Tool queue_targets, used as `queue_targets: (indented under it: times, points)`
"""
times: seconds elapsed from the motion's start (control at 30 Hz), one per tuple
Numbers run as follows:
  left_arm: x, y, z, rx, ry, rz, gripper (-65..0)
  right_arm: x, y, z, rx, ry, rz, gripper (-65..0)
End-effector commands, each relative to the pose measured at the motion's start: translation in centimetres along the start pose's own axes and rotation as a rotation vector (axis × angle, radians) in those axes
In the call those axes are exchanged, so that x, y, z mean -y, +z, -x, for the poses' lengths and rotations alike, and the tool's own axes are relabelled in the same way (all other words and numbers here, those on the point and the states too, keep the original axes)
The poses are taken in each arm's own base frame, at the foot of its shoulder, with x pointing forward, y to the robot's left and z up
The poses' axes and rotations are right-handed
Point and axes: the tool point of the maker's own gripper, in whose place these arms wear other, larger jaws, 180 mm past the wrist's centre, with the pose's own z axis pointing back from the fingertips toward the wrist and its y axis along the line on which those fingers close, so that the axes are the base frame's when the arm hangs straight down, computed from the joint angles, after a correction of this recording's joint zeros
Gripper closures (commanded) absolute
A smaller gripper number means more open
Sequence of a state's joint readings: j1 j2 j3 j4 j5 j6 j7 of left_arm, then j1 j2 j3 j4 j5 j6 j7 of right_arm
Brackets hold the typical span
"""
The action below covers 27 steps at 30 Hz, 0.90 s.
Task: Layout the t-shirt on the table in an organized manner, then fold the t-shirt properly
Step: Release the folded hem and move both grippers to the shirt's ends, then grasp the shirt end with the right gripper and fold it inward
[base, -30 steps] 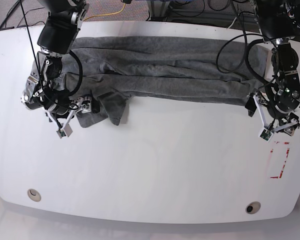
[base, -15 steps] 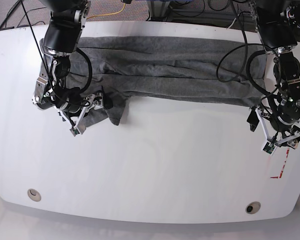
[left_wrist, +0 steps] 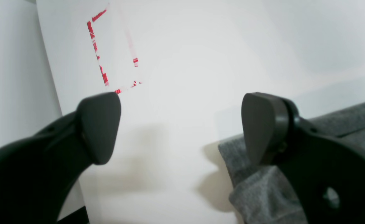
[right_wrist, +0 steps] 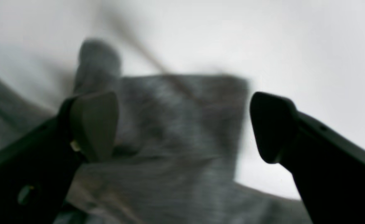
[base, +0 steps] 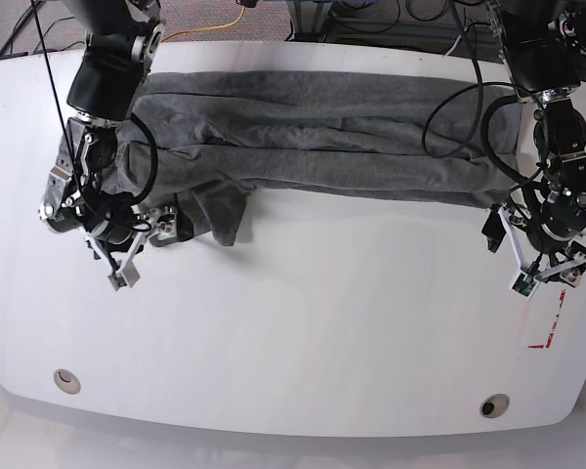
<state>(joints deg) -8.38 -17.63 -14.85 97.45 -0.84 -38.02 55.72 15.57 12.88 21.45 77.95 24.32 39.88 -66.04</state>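
My left end effector hangs with jaws spread wide and nothing between them, over bare counter just beside the shirt's end and near the red tape. My right end effector is likewise agape and empty, poised above a bunched flap of the shirt. The shirt lies as a long creased band along the counter's far edge, spanning almost its full width.
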Motion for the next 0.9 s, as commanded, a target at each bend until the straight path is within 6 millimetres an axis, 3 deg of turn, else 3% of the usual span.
queue_targets:
  times: [0.0,0.4,0.87]
  points:
    - [-1.0,0.5,-1.3,0.050,-0.006,-0.028,-55.4,0.9,0.9,-2.1,0.050,0.020,0.020,-62.9]
    - [-0.5,0.4,-0.7,0.044,-0.008,-0.017,-55.4,2.5,-0.9,0.3,0.018,-0.031,0.041,-62.9]
    - [-0.5,0.4,-0.6,0.041,-0.007,-0.015,-55.4,1.1,-1.9,2.6,-0.024,-0.057,0.005,-62.8]
